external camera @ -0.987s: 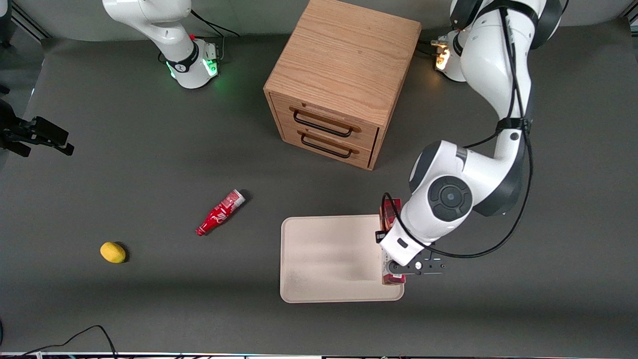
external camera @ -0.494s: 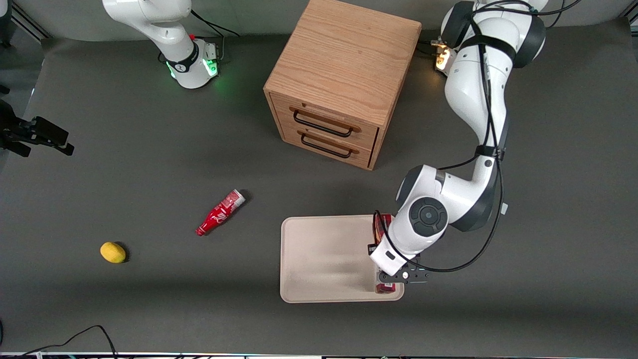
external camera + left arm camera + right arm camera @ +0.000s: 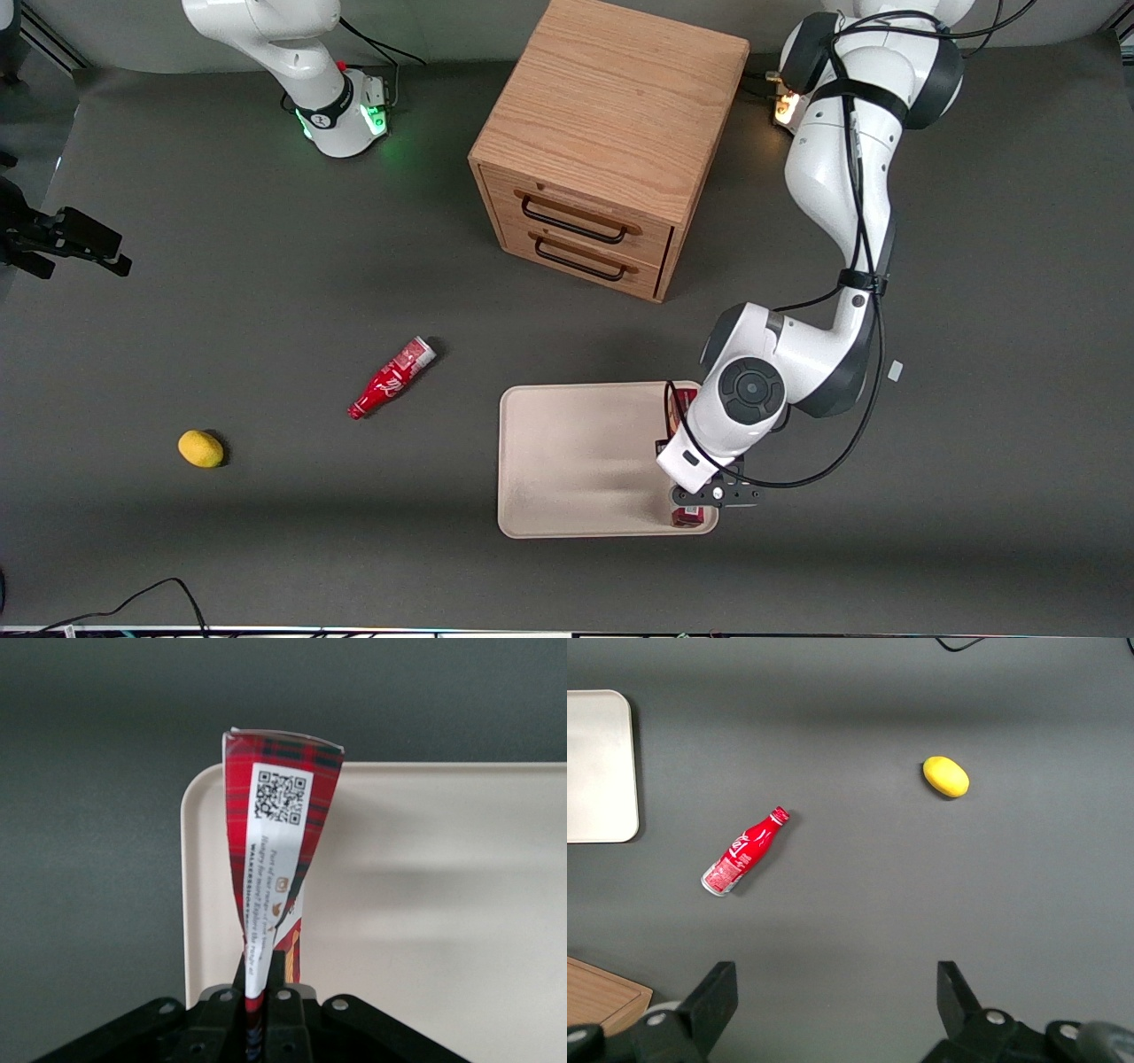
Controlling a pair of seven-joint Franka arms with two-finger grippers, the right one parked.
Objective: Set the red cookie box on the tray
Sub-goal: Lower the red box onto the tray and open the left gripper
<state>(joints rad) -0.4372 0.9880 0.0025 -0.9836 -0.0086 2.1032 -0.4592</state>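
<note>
The red cookie box (image 3: 279, 837), dark-red tartan with a white label and QR code, is pinched thin between the fingers of my left gripper (image 3: 263, 973), which is shut on it. The box hangs over the beige tray (image 3: 425, 904), just inside the tray's rim at the working arm's end. In the front view the wrist covers most of the box; its near end (image 3: 687, 517) pokes out below the gripper (image 3: 697, 499), over the tray (image 3: 576, 461). Whether the box touches the tray floor cannot be told.
A wooden two-drawer cabinet (image 3: 602, 151) stands farther from the front camera than the tray. A small red bottle (image 3: 392, 377) and a yellow lemon (image 3: 201, 448) lie on the dark table toward the parked arm's end.
The left arm has carried the box from over the tray's outer rim to inside the rim, and the wrist has come lower and nearer the front camera. The gripper stays shut on the box.
</note>
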